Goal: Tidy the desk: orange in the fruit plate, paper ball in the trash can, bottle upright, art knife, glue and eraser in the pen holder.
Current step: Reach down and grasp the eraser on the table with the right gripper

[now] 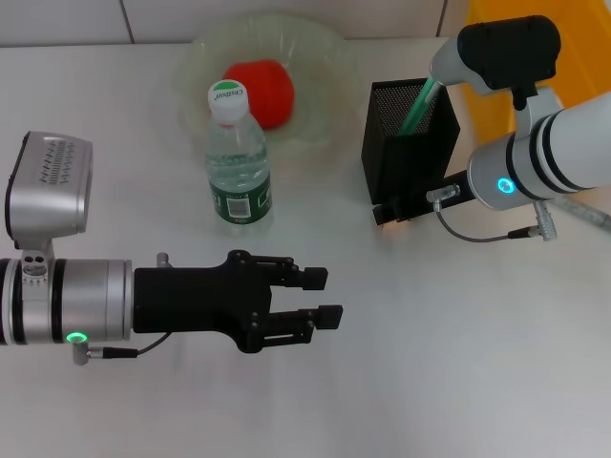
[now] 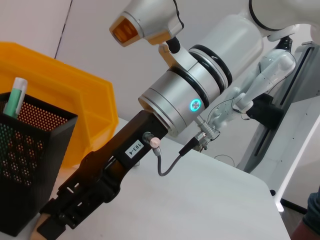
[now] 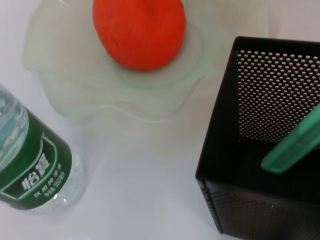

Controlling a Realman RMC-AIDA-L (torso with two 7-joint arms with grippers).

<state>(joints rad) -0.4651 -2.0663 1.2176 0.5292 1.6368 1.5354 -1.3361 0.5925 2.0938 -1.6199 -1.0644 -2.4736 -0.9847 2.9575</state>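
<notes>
The red-orange roundish orange (image 1: 261, 90) lies in the pale green wavy-rimmed glass fruit plate (image 1: 320, 57), and the clear plastic bottle (image 1: 236, 157) with its dark green label stands upright on the white worktop (image 1: 430, 353). A green stick-like item (image 1: 419, 105) leans in the black mesh pen holder (image 1: 406, 157).

The right gripper (image 1: 391, 212) reaches low at the holder's base; whether it holds anything I cannot tell. The left gripper (image 1: 323, 296) hovers empty, fingers narrowly parted. No paper ball is visible, so it is likely binned.

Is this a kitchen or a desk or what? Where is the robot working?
Probably a desk in a lab or office, set up for a tidying job. On the white table stand a black mesh pen holder and a water bottle, with a yellow trash can behind. The orange lies in the fruit plate.
</notes>
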